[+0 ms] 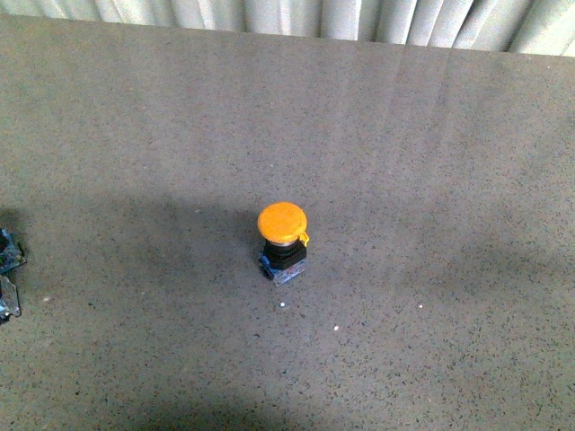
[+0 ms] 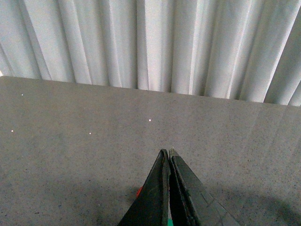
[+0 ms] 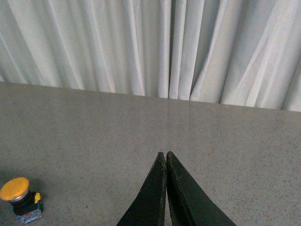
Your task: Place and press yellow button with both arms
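Observation:
The yellow button [image 1: 282, 241] stands upright in the middle of the grey table, its round orange-yellow cap on a black body with a small blue and clear base. It also shows in the right wrist view [image 3: 19, 197], off to the side of the right gripper [image 3: 166, 154], well apart from it. The right gripper is shut and empty above the table. My left gripper [image 2: 168, 153] is shut and empty above the table, where a red and a green thing are partly hidden behind its fingers; the button does not show in its view. Neither arm shows in the front view.
The small blue-grey bases of other buttons show at the left edge of the front view, which cuts them off. White pleated curtains [image 1: 341, 18] hang behind the far edge of the table. A few white specks [image 1: 334, 328] dot the table near the button.

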